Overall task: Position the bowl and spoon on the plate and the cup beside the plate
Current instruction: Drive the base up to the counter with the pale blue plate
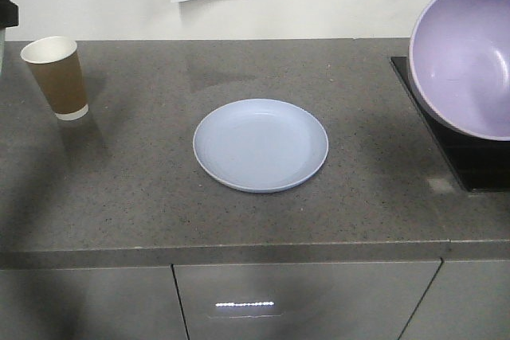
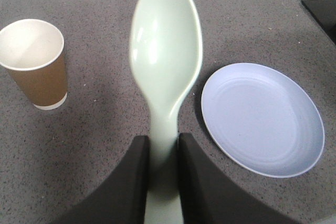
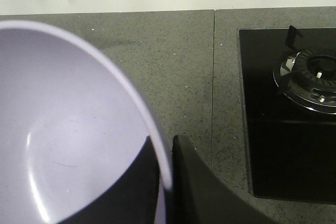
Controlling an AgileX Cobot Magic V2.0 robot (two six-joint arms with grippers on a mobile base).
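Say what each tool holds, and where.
Left tool grips the pale mint-green plastic spoon by its handle; right tool pinches the round lavender plastic bowl by its rim.

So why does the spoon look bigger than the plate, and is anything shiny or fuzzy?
Left wrist view: the spoon is right by the camera, so it looms huge, with white glints. Front view: the bowl has a bright streak, the cup throws a faint shadow. Right wrist view: the bowl's rim is blurred.
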